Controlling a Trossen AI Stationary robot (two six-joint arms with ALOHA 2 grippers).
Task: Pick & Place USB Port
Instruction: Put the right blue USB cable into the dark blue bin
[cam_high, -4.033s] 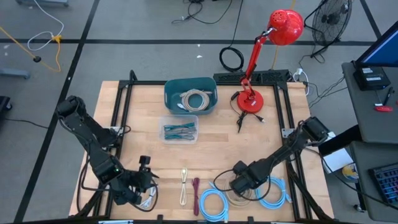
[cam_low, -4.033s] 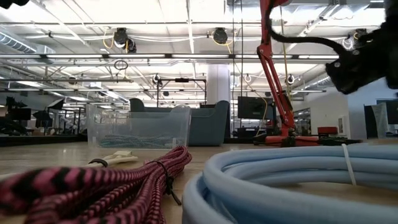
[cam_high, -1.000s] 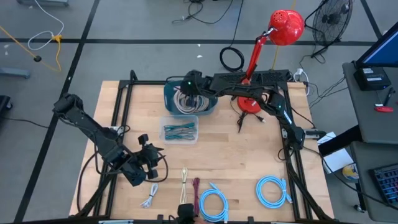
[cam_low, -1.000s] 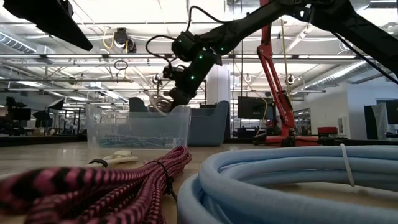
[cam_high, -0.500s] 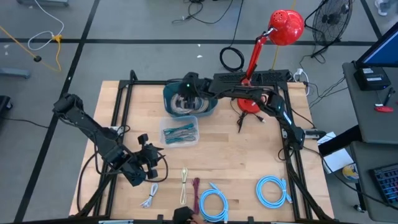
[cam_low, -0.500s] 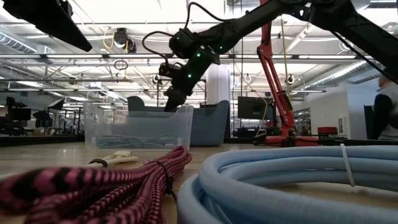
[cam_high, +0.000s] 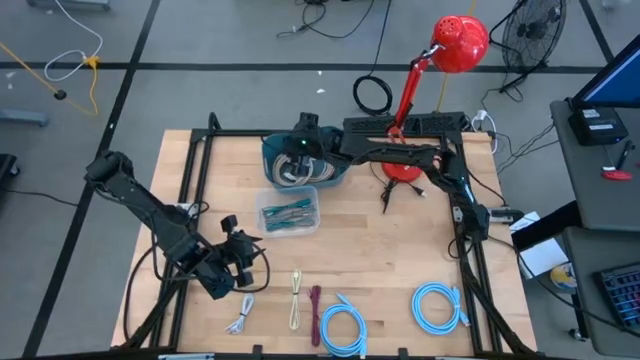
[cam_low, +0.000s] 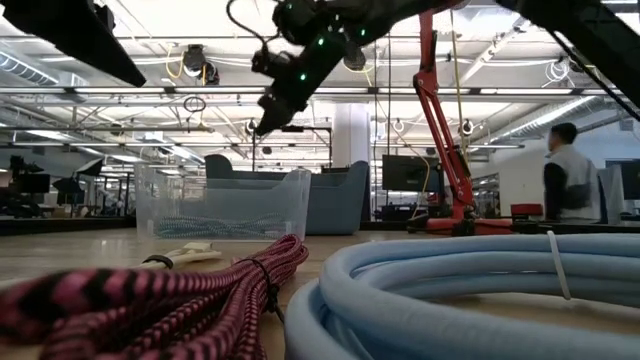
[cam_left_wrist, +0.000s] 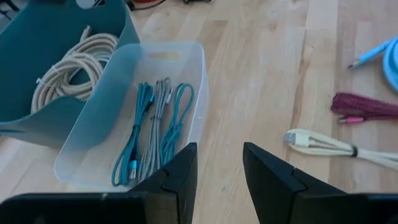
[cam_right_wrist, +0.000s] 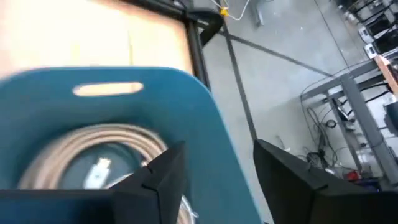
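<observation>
While no writing is readable, the right gripper (cam_high: 297, 150) hangs spread above the teal bin (cam_high: 335, 170), perhaps empty, on the wooden table (cam_high: 390, 250) in a hall.

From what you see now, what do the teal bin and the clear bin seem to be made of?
Teal bin: probably moulded plastic, opaque, smooth with a soft sheen; its thin wall has a cut-out handle slot.
Clear bin: likely thin translucent plastic, slightly frosted; the cables inside show through its walls.
</observation>
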